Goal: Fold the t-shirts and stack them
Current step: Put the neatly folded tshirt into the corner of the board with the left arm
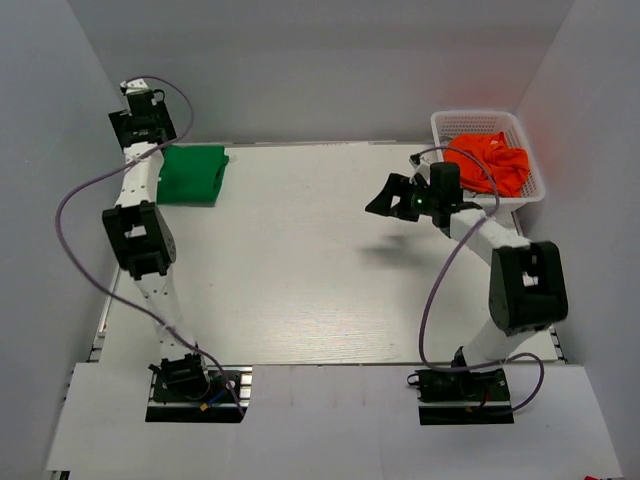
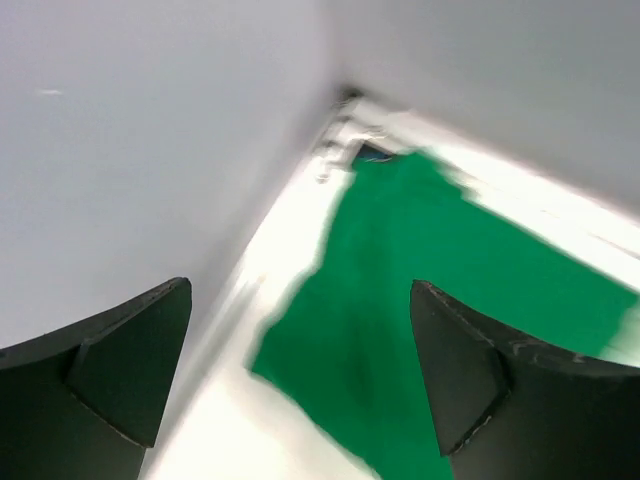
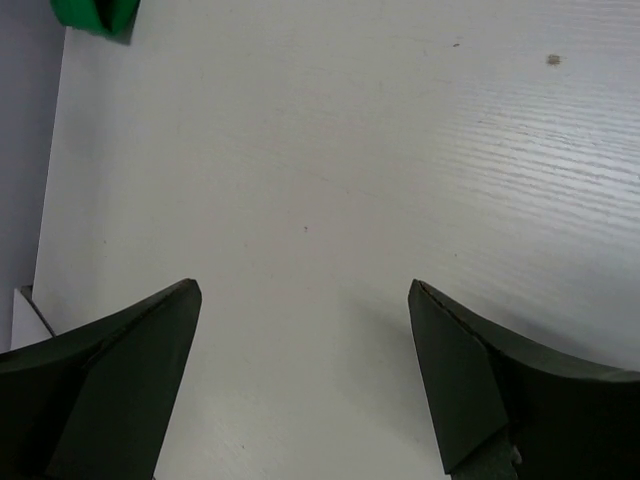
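The green shirt [image 1: 193, 174] lies folded flat at the counter's [image 1: 320, 280] far left corner, beside the wall. The left arm [image 1: 140, 235] reaches over that corner. The left jaws stand apart with nothing between them, above the shirt's edge; the left wrist view is blurred, but they are well clear of the cloth. The orange shirt [image 1: 487, 160] sits crumpled in the white basket [image 1: 470, 119] at the far right. The right jaws, on the right arm [image 1: 520, 285] just left of the basket, are apart over the counter, holding nothing.
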Robot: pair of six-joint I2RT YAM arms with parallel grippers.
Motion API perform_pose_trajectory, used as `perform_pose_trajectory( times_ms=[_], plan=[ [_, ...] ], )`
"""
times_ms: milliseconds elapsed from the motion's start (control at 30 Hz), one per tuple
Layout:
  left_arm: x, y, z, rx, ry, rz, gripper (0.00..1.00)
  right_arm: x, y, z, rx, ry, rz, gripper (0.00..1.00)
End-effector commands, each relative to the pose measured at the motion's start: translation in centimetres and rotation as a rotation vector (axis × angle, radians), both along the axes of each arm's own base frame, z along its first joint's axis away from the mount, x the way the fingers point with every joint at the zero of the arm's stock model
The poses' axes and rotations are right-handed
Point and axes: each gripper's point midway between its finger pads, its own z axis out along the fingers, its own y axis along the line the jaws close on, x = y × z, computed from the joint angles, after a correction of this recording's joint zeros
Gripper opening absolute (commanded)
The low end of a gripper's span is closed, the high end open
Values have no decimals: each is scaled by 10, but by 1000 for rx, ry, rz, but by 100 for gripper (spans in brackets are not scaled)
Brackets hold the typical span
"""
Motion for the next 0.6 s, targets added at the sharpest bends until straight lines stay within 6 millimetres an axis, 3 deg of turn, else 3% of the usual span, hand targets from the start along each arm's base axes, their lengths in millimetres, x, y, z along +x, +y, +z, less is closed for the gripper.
perform_pose_trajectory(
  times_ms=[0,33,100,133,167,200,233,267,300,333,400,433,467,567],
  plan=[
    [-26,-62,67,-234,-166,-148,100,-6,-14,40,-35,-155,-64,90],
    [-46,-82,63,-295,-150,-183,100,-12,-25,21,-80,-121,-122,90],
    [-61,-135,59,-447,-177,-297,100,-28,-32,18,-79,-102,-148,90],
    [-85,-158,17,-517,-90,-320,100,-36,-29,29,-53,-131,-128,90],
    [-108,-184,42,-552,-140,-392,100,-44,-30,34,-25,-148,-135,90],
    [-126,-216,40,-608,-155,-422,100,-54,-30,26,-23,-127,-136,90],
    [-153,-232,1,-648,-127,-424,100,-59,-31,38,-7,-159,-135,90],
    [-179,-255,31,-682,-214,-528,100,-68,-32,27,-15,-129,-129,90],
    [-197,-270,30,-728,-235,-557,100,-71,-34,27,-17,-124,-131,90],
    [-227,-294,0,-771,-175,-620,100,-79,-37,26,-24,-116,-139,90],
    [-254,-307,-3,-780,-180,-677,100,-84,-36,23,-22,-113,-130,90],
    [-269,-310,4,-774,-188,-693,100,-87,-35,30,-10,-149,-115,90],
    [-274,-305,5,-754,-186,-682,100,-98,-31,18,15,-133,-93,90],
    [-287,-293,10,-697,-194,-629,100,-104,-26,25,71,-172,-75,90]
  ],
)
